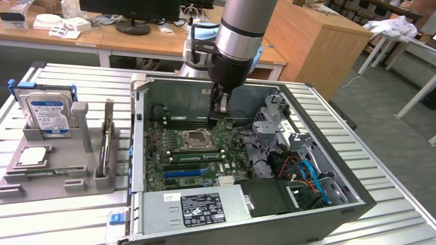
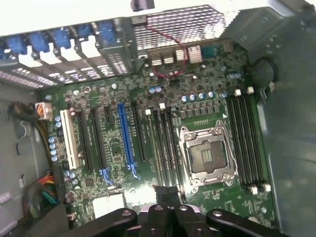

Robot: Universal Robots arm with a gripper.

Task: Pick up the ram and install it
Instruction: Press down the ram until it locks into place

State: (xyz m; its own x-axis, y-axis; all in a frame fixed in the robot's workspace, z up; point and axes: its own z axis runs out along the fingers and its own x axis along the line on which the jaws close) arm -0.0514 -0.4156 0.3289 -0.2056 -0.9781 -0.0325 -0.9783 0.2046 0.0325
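My gripper (image 1: pixel 219 116) hangs inside the open computer case (image 1: pixel 140 153), above the motherboard (image 1: pixel 173 140), with the arm coming straight down from above. Its dark fingers (image 2: pixel 163 200) are pressed together and I see nothing between them. They hover over the black memory slots (image 2: pixel 165 143) beside the bare CPU socket (image 2: pixel 206 157). A long green stick, the ram (image 1: pixel 194 157), lies in a slot next to that socket on the side toward the blue slot (image 1: pixel 185 172).
On the exterior view's left a grey holder (image 1: pixel 51 168) carries a silver-and-blue hard drive (image 1: pixel 48 115) and a thin board on edge (image 1: pixel 106 143). The case also holds a power supply (image 1: pixel 201 206), a drive cage (image 1: pixel 279 120) and loose cables (image 1: pixel 307 176).
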